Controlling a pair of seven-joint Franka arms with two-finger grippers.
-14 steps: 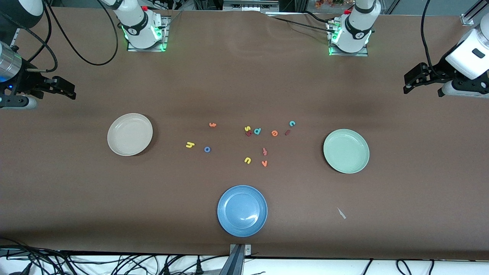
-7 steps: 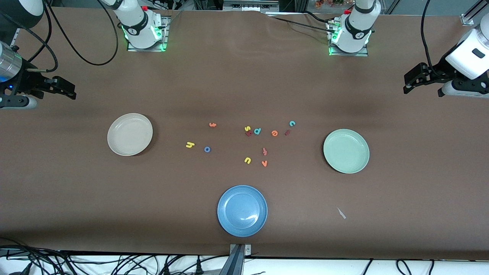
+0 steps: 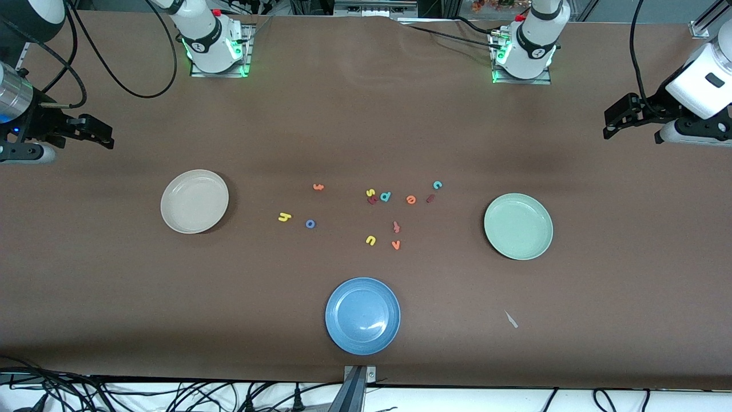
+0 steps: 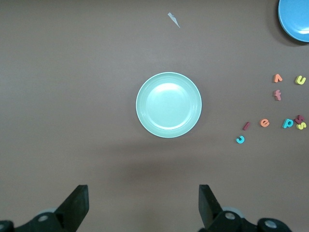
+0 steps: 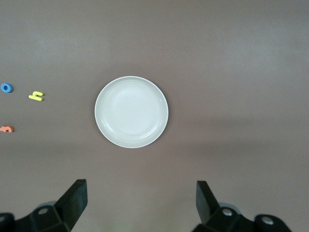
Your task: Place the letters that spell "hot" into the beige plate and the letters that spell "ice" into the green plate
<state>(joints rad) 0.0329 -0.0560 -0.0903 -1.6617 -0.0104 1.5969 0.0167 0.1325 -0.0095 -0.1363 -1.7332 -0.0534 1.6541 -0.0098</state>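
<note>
Front view, starting nearest the camera: the blue plate (image 3: 362, 316) sits alone on the brown table (image 3: 114, 297), with a small pale scrap (image 3: 511, 319) toward the left arm's end. Farther back lie the loose letters: an orange v-like piece (image 3: 395, 245) and the yellow u (image 3: 370, 240), then the reddish-pink t-like letter (image 3: 396, 227). The blue o (image 3: 310, 224) and yellow h (image 3: 284, 217) lie just beside each other, toward the beige plate (image 3: 194, 201), which holds nothing. The green plate (image 3: 518, 226), toward the left arm's end, is also bare. Farther still are the orange e (image 3: 410, 199), the maroon i (image 3: 430, 198), the teal d (image 3: 385, 196), a yellow m-like letter touching another dark red letter (image 3: 372, 200), then the orange t (image 3: 318, 186) and teal c (image 3: 437, 184). None of the six is placed yet. Both arms wait at the table's ends: the right gripper (image 3: 94, 134) and the left gripper (image 3: 615, 123) hover with fingers spread wide and empty. The letters look thin, light and probably foam-soft, so each likely needs a low pinch across its outer edges; the o could be taken across its ring.
</note>
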